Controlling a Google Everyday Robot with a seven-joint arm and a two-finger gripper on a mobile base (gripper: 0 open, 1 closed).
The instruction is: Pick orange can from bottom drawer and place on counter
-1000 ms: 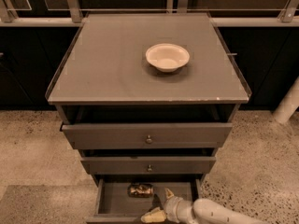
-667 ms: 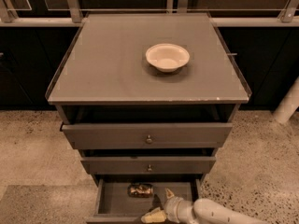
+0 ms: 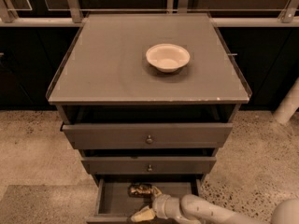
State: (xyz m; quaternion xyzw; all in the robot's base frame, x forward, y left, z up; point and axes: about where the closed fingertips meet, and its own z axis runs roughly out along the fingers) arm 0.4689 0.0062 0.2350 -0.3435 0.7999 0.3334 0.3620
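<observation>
- Gripper (image 3: 148, 203) is low in the bottom drawer (image 3: 114, 202), fingers apart, nothing held.
- Orange can (image 3: 140, 189) lies on its side at the drawer's back, just beside one finger.
- Risk: I nudge the can & it rolls off.
- Risk: on the lift I clip the drawers above before reaching the counter (image 3: 107, 69).

1 arm (image 3: 212, 212) comes in from the lower right corner, its pale rounded segments running left along the bottom edge, roughly level. Ribbed wrist cuff (image 3: 163, 206) sits at its left end. Gripper (image 3: 148, 202) is down inside the bottom drawer (image 3: 117, 200), right of centre. 2 fingers (image 3: 142, 214) are spread apart, 1 angled up-left, 1 down-left with a yellowish pad showing.
</observation>
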